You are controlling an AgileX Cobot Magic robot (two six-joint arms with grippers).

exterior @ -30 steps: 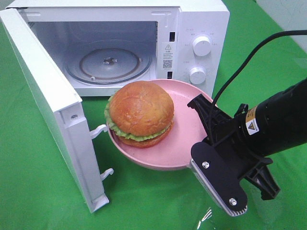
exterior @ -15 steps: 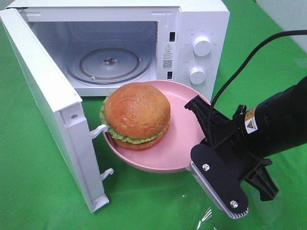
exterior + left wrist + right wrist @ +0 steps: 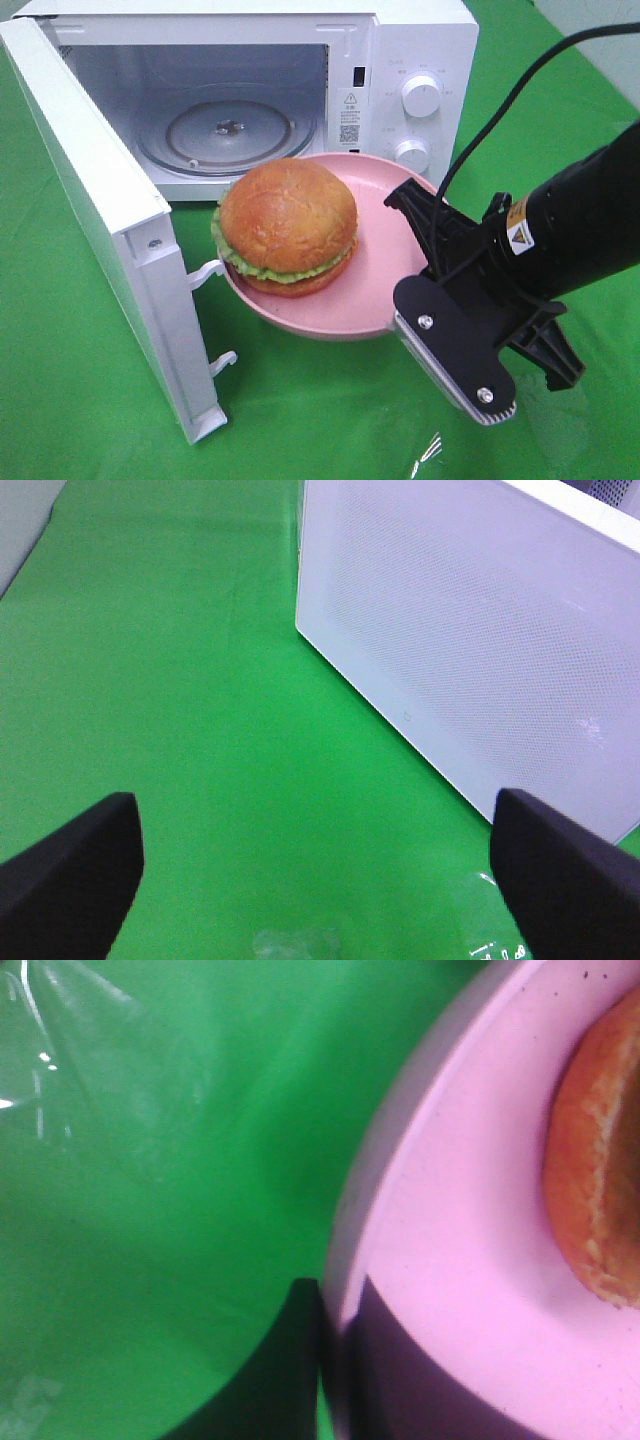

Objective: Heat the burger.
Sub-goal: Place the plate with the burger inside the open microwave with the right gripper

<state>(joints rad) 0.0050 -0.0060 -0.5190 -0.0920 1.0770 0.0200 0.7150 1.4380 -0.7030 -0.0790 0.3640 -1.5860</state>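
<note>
The right arm (image 3: 585, 225) enters the high view from 3 o'clock, its right gripper (image 3: 410, 288) aimed toward 8 o'clock and pinched tight on the rim of the pink plate (image 3: 372, 188), while the left gripper (image 3: 320, 880) hangs empty with its fingers (image 3: 70, 875) spread wide.

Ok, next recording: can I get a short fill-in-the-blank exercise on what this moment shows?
1. The burger sits on a ____ plate.
2. The microwave door stands ____.
3. The right gripper is shut on the plate's ____.
Missing words: pink; open; rim.
</note>
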